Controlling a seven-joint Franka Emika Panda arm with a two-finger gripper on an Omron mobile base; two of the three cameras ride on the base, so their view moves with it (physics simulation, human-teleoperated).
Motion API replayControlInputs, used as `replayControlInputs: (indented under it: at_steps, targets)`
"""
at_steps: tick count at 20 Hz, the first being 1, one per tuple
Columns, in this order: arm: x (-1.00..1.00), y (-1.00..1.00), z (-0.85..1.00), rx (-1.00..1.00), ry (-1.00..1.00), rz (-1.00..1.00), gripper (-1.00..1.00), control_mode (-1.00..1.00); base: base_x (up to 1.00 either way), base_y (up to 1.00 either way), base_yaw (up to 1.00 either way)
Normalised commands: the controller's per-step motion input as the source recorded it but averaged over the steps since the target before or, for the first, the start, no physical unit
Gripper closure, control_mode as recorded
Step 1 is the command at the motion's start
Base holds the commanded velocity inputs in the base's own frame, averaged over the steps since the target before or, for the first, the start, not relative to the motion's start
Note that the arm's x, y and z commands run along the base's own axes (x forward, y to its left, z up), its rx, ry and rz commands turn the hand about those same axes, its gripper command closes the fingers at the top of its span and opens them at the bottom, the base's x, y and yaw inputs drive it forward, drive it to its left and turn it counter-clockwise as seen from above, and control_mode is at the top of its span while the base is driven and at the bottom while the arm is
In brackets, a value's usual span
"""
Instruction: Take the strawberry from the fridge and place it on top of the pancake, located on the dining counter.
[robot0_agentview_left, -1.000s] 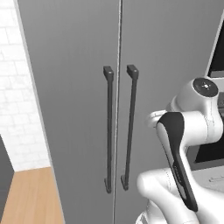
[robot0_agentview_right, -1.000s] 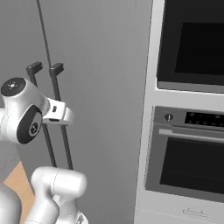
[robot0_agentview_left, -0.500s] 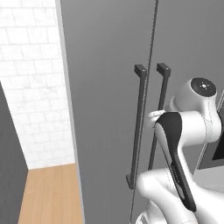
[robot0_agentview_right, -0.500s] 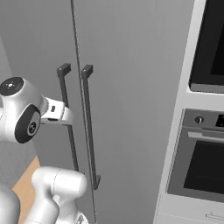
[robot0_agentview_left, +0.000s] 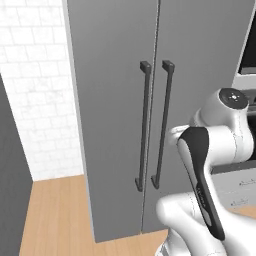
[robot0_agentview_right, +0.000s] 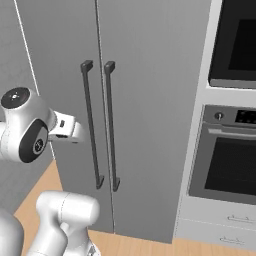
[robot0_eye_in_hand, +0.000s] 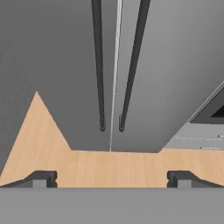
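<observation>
No writing is readable anywhere. The fridge (robot0_agentview_left: 115, 110) is a tall, smooth, matte grey cabinet, both doors closed, with two slim dark bar handles (robot0_agentview_right: 98, 125) flanking the centre seam. The tool (robot0_eye_in_hand: 112, 178) has its jaws spread wide, holding nothing, over the wooden floor (robot0_eye_in_hand: 109, 168) and well short of the fridge, facing its handles.

The light wooden plank floor (robot0_agentview_left: 55, 215) is carrying the fridge (robot0_agentview_left: 115, 100), a tall grey double-door cabinet that is standing upright with both doors closed. The floor is running up to the fridge base and, on the left, to the white tiled wall (robot0_agentview_left: 35, 90). On the right, the floor is meeting the pale cabinet housing the wall oven (robot0_agentview_right: 227, 170).
</observation>
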Motion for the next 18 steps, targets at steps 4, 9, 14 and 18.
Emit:
replayControlInputs:
  at_steps: [4,9,14,18]
  targets:
    - [0.00,0.00,0.00,0.00,0.00,0.00,-1.00,1.00,-0.27,-0.02,0.00]
    - [0.00,0.00,0.00,0.00,0.00,0.00,-1.00,1.00,0.06,0.00,0.00]
    - [0.82,-0.16,0.00,0.00,0.00,0.00,-1.00,-1.00,0.00,0.00,0.00]
    - [1.00,-0.19,0.00,0.00,-0.01,0.00,-1.00,-1.00,0.00,0.00,0.00]
